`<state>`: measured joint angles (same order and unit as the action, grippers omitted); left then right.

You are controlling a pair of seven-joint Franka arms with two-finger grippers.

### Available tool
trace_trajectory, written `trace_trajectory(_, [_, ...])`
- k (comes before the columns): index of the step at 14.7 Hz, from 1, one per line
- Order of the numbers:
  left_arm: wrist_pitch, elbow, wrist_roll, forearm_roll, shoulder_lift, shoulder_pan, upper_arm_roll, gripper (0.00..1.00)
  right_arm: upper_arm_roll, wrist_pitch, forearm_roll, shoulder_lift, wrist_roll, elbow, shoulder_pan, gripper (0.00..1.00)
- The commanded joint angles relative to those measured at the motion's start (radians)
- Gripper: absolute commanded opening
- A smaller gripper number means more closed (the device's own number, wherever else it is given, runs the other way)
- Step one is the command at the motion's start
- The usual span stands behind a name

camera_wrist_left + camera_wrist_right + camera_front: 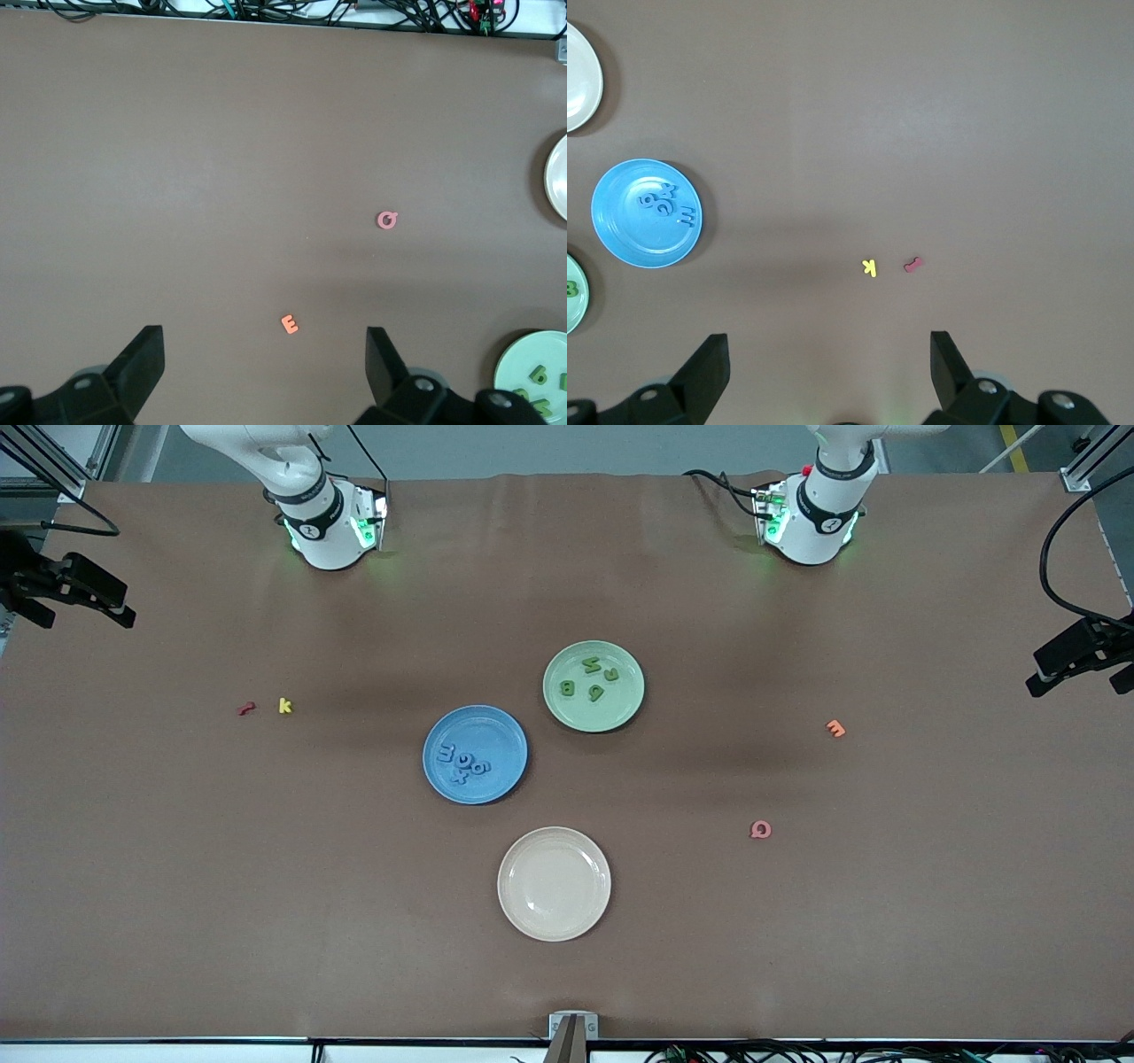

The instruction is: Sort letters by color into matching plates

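Apparently the sorting is finished: four blue letters lie clustered in the blue plate, and four green letters lie in the pale green plate, which sits just beside the blue one, farther from the front camera and toward the left arm's end of the table. The left gripper hangs empty with its jaws spread wide over bare table near the left arm's base, and the right gripper does likewise near the right arm's base. No blue or green piece shows loose on the table. What remains out are an orange E, a pink Q, a yellow k and a small red piece, plus the bare cream plate nearest the front camera. Doing this step well likely means holding both arms clear, leaving those four strays where they lie, and checking each plate's count before calling it done.
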<state>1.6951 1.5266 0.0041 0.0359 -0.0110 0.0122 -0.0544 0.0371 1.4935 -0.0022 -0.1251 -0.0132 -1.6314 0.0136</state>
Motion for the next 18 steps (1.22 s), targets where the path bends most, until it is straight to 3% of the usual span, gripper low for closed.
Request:
trace_trajectory(1, [-0.022, -0.005, 0.014, -0.007, 0.017, 0.005, -0.002, 1.0, 0.007, -0.001, -0.004, -0.007, -0.01, 0.004, 0.005, 1.0])
trace_trajectory(7, [-0.02, -0.005, 0.002, -0.025, 0.014, 0.011, 0.037, 1.0, 0.007, -0.009, -0.018, -0.007, -0.007, 0.002, 0.005, 1.0])
trace_trajectory(18, [-0.02, -0.005, -0.004, -0.013, 0.016, 0.003, 0.036, 1.0, 0.007, -0.012, -0.012, -0.005, 0.004, 0.002, 0.008, 1.0])
